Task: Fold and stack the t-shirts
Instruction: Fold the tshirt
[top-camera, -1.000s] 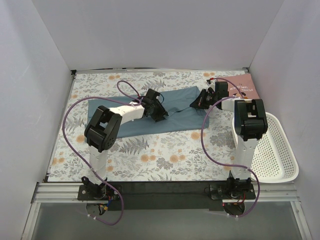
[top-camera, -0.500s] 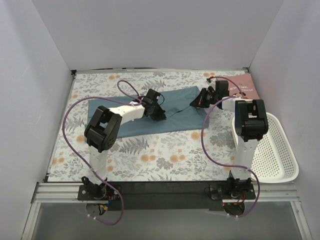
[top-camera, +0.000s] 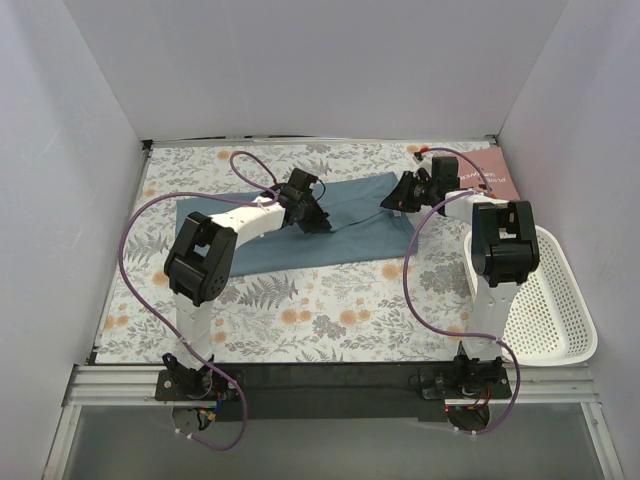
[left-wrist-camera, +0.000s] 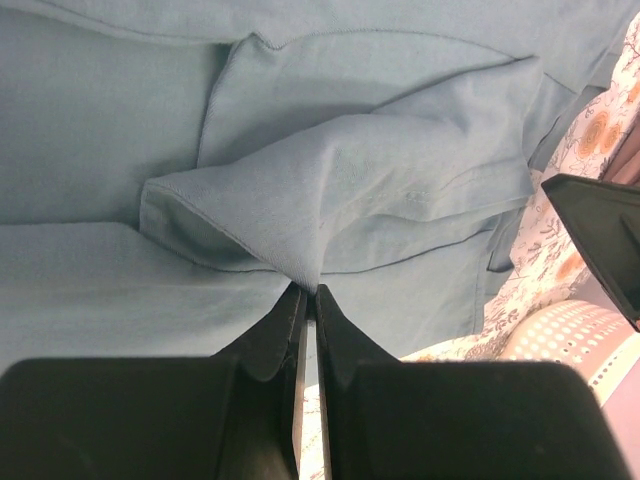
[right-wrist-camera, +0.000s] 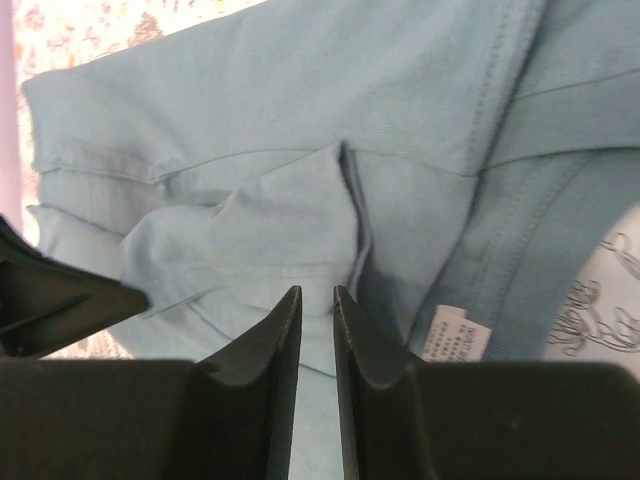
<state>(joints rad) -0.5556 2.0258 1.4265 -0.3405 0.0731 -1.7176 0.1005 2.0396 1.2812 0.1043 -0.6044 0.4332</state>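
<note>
The teal-blue t-shirt lies spread across the middle of the floral cloth. My left gripper is over its middle, shut on a raised fold of it. My right gripper is at the shirt's right end near the collar, jaws a narrow gap apart with teal cloth between them. The white neck label shows just right of the right fingers. The pink printed item lies flat at the back right corner, beyond the right gripper, partly hidden by it.
A white perforated basket stands at the right edge, beside the right arm. Purple cables loop over both arms. White walls close off the left, back and right. The floral table cloth is bare in front of the shirt.
Both grippers have moved a little toward the back of the table, drawing the pinched teal cloth with them. The pink printed item and the basket have not moved.
</note>
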